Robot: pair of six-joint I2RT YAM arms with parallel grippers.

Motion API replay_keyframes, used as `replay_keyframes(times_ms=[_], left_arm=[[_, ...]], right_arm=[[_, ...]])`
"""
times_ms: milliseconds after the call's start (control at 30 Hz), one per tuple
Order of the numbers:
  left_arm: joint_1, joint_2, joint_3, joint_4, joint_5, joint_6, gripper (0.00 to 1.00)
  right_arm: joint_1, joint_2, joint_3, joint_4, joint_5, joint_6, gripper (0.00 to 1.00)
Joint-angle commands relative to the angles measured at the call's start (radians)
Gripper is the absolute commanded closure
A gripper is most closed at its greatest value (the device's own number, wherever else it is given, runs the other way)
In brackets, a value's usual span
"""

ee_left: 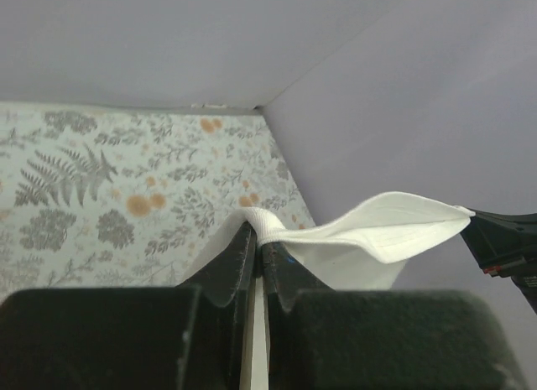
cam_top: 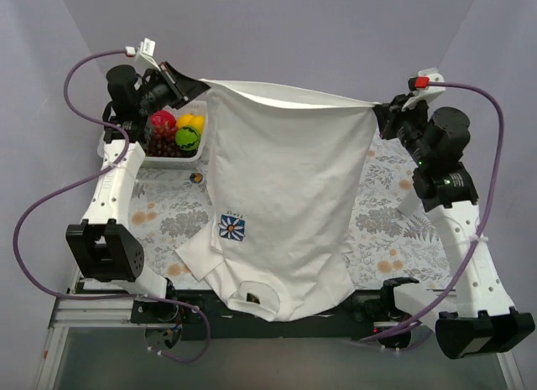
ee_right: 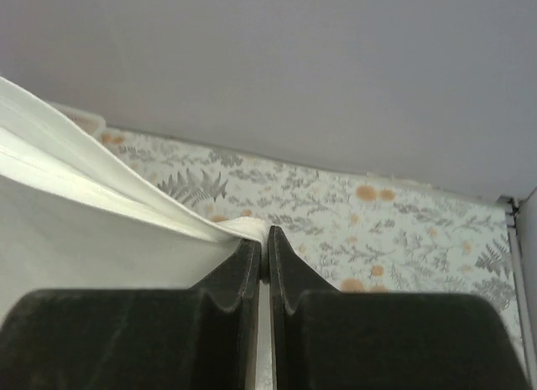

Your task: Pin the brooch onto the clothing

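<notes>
From above, the T-shirt [cam_top: 285, 197] hangs stretched between the left gripper [cam_top: 191, 86] and the right gripper [cam_top: 379, 113], each clenched on a hem corner; its flower emblem [cam_top: 232, 227] sits on the left gripper's side; only the wrist views show the fingers [ee_left: 237, 268] pressed together on the folded hem edge.

**Shirt strung between two grippers**

The T-shirt [cam_top: 285, 205] fills the centre of the frame. The left gripper [cam_top: 191, 86] pinches it at upper left and the right gripper [cam_top: 379, 113] at upper right. Its collar end lies on the table [cam_top: 394, 231] at lower centre. A tray [cam_top: 172, 160] of fruit [cam_top: 186, 138] sits just left of it.
</notes>
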Motion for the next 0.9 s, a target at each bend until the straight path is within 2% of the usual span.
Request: replay_keyframes(times_ms=[0,100,167,367,500,700,867], left_arm=[[0.005,0.003,-0.027,0.064,0.036,0.047,1.0],[0.002,0.039,-0.012,0.067,0.048,0.06,1.0],[-0.001,0.042,0.037,0.073,0.04,0.061,1.0],[-0.012,0.048,0.304,0.067,0.079,0.004,1.0],[-0.015,0.022,0.433,0.067,0.083,-0.022,1.0],[-0.015,-0.03,0.588,-0.003,0.01,0.055,1.0],[-0.015,-0.059,0.643,-0.032,0.025,0.069,1.0]], right_arm=[[-0.019,0.031,-0.014,0.111,0.011,-0.005,0.99],[-0.045,0.053,-0.004,0.157,-0.013,0.021,0.99],[-0.051,0.063,0.059,0.162,-0.032,0.037,0.99],[-0.051,0.116,0.387,0.08,-0.076,0.071,0.99],[-0.053,0.091,0.512,0.091,-0.107,0.103,0.99],[-0.051,0.045,0.599,0.088,-0.13,0.127,0.99],[-0.053,-0.01,0.609,0.062,-0.128,0.108,0.99]])
